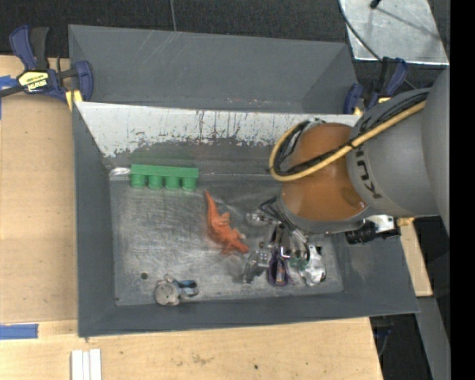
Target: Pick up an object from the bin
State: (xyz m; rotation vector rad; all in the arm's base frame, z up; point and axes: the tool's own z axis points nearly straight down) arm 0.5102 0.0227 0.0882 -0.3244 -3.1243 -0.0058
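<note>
Grey metal bin point(95, 252), sloped walls, scuffed floor; rust-coloured streaks on the far wall.

Contents, by position:
- Green block point(164, 177), long, with four round studs, lying along the far-left edge of the floor, just below the far wall.
- Orange toy figure point(222, 226), spiky in outline, near the middle of the floor, its upper tip close to the green block's right end.
- Round grey piece point(169, 291) with a small blue part beside it, near the front-left corner, alone.
- Small heap point(301, 269) of purple, green and white bits in the front-right corner; single items cannot be told apart.

Robot: arm entering from the right, its orange cover point(321, 184) wrapped by yellow and black cables point(364, 133). Gripper point(271, 258) low over the floor, at the left edge of the small heap and just right of the orange toy figure. Whether it is parted, closed or clamped on anything cannot be told.
</note>
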